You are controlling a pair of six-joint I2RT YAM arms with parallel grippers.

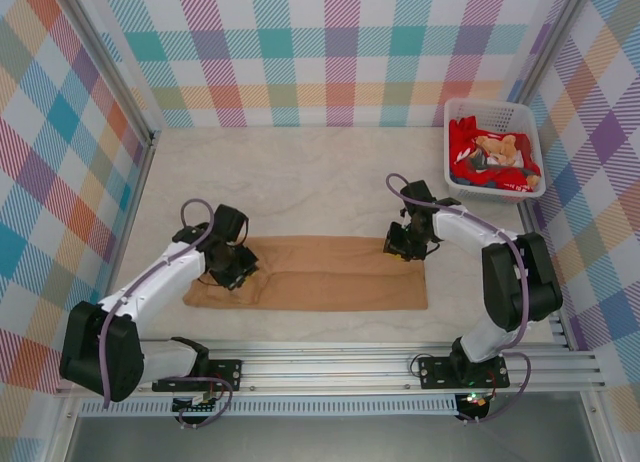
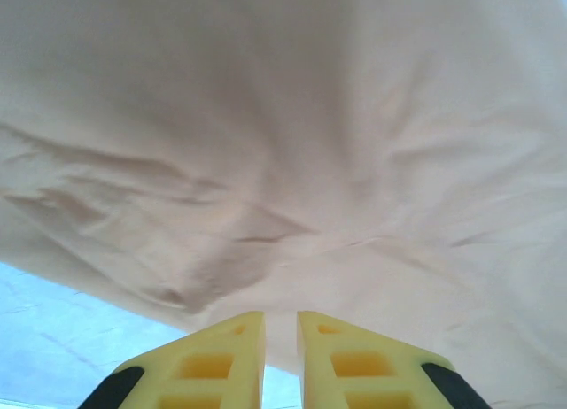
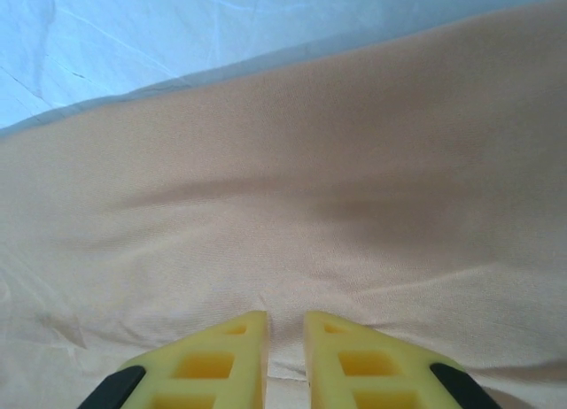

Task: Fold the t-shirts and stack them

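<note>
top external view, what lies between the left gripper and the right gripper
Only the tan cloth t-shirt, lying flat with a lengthwise fold line, spans from the left gripper to the right gripper; the top external view shows this.

No lettering I can read through my cameras, nothing legible on the tan t-shirt (image 1: 330,277) before me, none on the white basket (image 1: 488,104), no numbers, no signs

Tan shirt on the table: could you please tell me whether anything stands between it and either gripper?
Nothing visible does. The left gripper sits at the left end of the tan shirt and the right gripper at its far right corner, each slightly open above the cloth.
</note>
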